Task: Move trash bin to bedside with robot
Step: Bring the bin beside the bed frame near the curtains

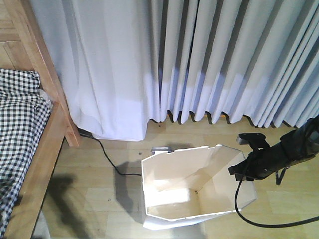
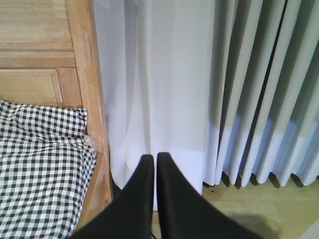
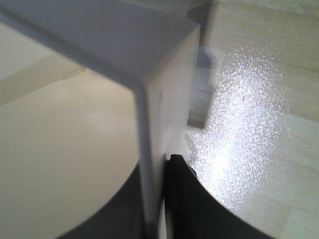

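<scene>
**A:** What are the pincers doing?

**B:** The right pincer (image 3: 152, 199) is clamped across the thin side wall of the trash bin (image 1: 174, 174), just below the rim. One black finger (image 3: 184, 199) is outside the wall and the other is inside. The left pincer (image 2: 155, 164) is closed on nothing, its tips pressed together, and it points at the pale curtain (image 2: 169, 84).

**A:** Where is the bin?

**B:** It stands on the wooden floor (image 1: 99, 191), near the floor's far edge where the curtain hem falls. It is well apart from the bed frame (image 1: 47, 144), which runs along the floor's left edge with checked bedding (image 1: 20, 114) on it. A black cable (image 1: 107, 159) lies on the floor between the two.

**A:** How will the bin handle?

**B:** It looks empty, so probably light. The plastic is smooth and thin, so the wall may flex or slip in a pinch grip. The rim looks like the stiffest place to hold. One-sided as the hold is, the bin will likely tip, so sliding it seems safer than lifting.
</scene>
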### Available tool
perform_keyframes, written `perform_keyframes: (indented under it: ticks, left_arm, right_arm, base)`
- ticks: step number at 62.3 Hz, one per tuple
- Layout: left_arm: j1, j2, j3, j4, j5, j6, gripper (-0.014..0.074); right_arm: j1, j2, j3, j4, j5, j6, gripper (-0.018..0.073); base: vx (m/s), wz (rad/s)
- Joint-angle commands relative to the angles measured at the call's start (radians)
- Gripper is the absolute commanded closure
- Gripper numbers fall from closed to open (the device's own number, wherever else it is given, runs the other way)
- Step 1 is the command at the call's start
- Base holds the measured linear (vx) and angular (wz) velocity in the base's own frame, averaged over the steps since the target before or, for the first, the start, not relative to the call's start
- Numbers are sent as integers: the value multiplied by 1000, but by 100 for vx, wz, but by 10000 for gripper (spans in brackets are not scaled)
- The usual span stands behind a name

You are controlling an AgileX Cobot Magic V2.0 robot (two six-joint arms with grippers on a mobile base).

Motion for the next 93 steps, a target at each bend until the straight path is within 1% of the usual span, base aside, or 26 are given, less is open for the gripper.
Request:
perform_keyframes:
  ticks: [1,73,77,82,85,89,93]
  left_arm:
    - [-2,-14,19,-3,-69,-4,603]
    - [-2,-14,19,-3,-69,-4,603]
    - [-2,-14,19,-3,-69,-4,603]
    - [-2,-14,19,-3,-69,-4,603]
    - [-2,-14,19,-3,-69,-4,603]
    - [-2,-14,19,-3,-69,-4,603]
    - [-2,-14,19,-3,-69,-4,603]
  right_arm:
    - [-2,-75,-15,37,167,3,566]
    - [-2,-75,-15,37,165,3,566]
    - [-2,-75,-15,46,132,-2,566]
    - [-2,-73,-15,123,45,22,566]
    - [-2,-69,-15,149,3,44,566]
    - [-2,-59,-24,141,-56,42,566]
    - [-2,-36,-48,93,-76,45,566]
  base:
    - [10,1]
    - [2,0]
    - [0,0]
    - [0,0]
    - [0,0]
    - [0,0]
    - [0,0]
